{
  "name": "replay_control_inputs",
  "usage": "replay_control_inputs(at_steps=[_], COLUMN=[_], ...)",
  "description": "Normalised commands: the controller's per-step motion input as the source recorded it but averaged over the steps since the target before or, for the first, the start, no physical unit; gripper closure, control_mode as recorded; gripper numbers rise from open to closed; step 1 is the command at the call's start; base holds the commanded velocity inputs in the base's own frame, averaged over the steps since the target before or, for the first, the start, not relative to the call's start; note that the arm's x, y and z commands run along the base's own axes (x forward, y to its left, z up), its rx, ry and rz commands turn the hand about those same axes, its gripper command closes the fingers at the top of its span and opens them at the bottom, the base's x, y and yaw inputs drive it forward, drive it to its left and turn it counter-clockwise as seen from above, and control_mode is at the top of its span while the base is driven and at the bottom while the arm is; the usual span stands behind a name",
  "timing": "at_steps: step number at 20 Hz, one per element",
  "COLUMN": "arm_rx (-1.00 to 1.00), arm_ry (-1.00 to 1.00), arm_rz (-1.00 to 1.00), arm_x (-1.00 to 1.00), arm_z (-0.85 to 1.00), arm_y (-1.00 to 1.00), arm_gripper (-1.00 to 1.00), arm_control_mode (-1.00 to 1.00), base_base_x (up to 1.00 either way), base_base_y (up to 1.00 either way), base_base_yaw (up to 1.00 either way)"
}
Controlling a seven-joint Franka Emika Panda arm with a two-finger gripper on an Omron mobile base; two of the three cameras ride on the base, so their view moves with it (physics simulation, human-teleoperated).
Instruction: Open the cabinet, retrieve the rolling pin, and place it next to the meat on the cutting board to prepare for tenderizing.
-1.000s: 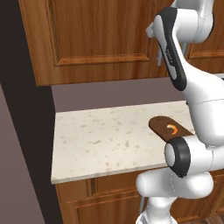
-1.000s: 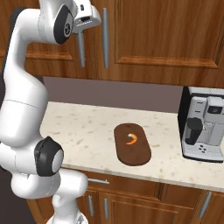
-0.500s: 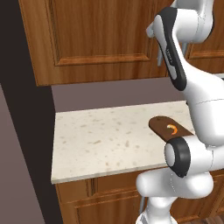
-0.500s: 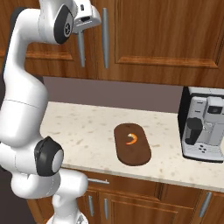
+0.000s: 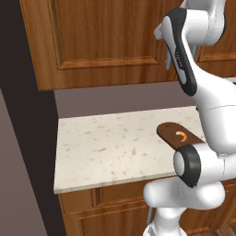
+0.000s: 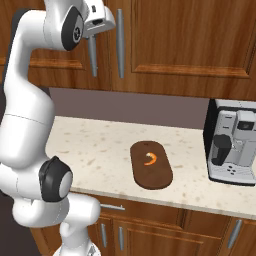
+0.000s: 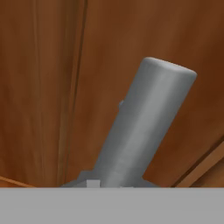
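The cabinet (image 5: pixel 101 37) of reddish-brown wood hangs above the counter with its door closed. My gripper (image 6: pixel 92 35) is up at the top of the door's long silver bar handle (image 6: pixel 93 59) and is shut on it. In the hand view that handle (image 7: pixel 140 131) runs up from the bottom, very close, against the door panel. The dark oval cutting board (image 6: pixel 151 170) lies on the counter with the small orange meat (image 6: pixel 150 159) on it; both show again as board (image 5: pixel 169 136) and meat (image 5: pixel 182 136) beside my arm. The rolling pin is hidden.
A wide wall cabinet with its own silver handle (image 6: pixel 120 42) hangs just right of my gripper. A coffee machine (image 6: pixel 232 150) stands at the counter's right end. The speckled countertop (image 5: pixel 106 147) ends at a dark wall on the left. Lower cabinets sit beneath.
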Motion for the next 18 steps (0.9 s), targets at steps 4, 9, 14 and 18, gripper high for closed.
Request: replay_control_inputs(at_steps=[4,9,14,18], arm_rx=[0.0,-0.01,-0.01,0.0], arm_ry=[-0.08,-0.14,-0.16,-0.09], arm_rz=[0.0,0.0,0.0,0.0], arm_x=[-0.03,-0.38,-0.55,-0.58], arm_z=[-0.04,-0.01,0.0,0.0], arm_y=[0.11,0.27,0.36,0.48], arm_gripper=[1.0,1.0,1.0,1.0], arm_control_mode=[-1.0,-1.0,-1.0,-1.0], base_base_x=[0.0,0.0,0.0,0.0], base_base_y=[0.0,0.0,0.0,0.0], base_base_yaw=[0.0,0.0,0.0,0.0])
